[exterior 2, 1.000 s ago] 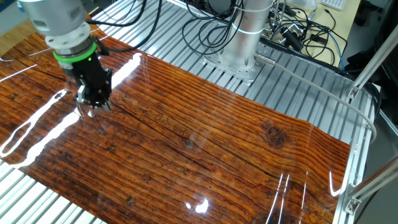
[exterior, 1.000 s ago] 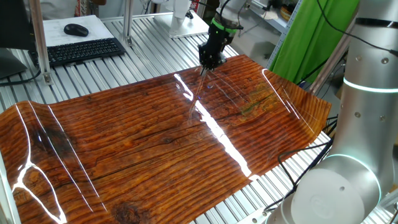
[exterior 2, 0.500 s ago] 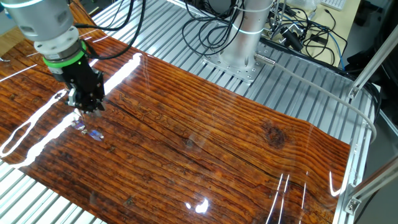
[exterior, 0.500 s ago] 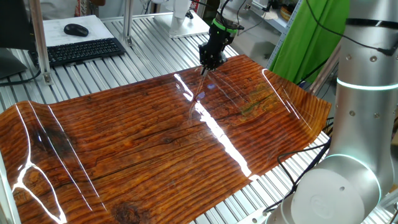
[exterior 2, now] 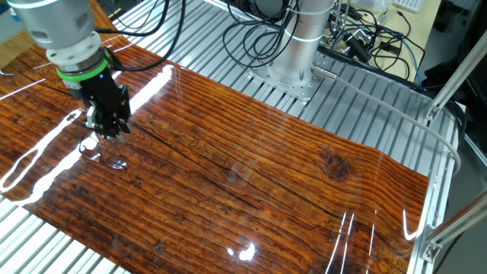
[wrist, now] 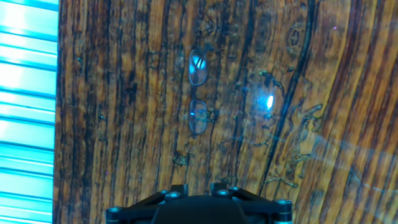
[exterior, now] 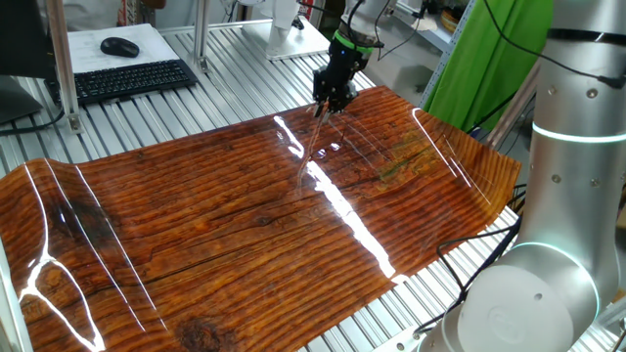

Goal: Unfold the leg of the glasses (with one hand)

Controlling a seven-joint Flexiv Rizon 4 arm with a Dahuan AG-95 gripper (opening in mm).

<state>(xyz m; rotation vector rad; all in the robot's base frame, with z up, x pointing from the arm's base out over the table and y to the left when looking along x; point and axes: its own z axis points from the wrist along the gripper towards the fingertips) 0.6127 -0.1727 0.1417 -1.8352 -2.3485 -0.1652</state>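
One pair of glasses [wrist: 198, 99] lies flat on the table [exterior: 196, 225], whose top is a glossy wood-grain sheet. In the hand view the two lenses sit one above the other near the middle of the picture, each catching a small blue-white glint, with the thin frame around them just visible against the dark grain. In the other fixed view the glasses [exterior 2: 103, 159] show as two pale oval glints on the sheet, just below and slightly to the right of the pincer [exterior 2: 104, 132]. In the one fixed view they are only two small bright glints, too small to make out any frame.

The leg cannot be picked out in any view (the wire is too thin and the glare too strong), so whether it is folded or open I cannot tell.

The pincer [exterior: 328, 102] hangs above the table, clear of the glasses and holding nothing. Its black tip points down at the sheet near the far edge in the one fixed view. Its two fingers show apart at the bottom of the hand view, so its jaws are a little open.

Bright white glare streaks [exterior: 337, 200] cross the sheet. A keyboard [exterior: 132, 78] and a mouse [exterior: 119, 46] lie beyond the table.
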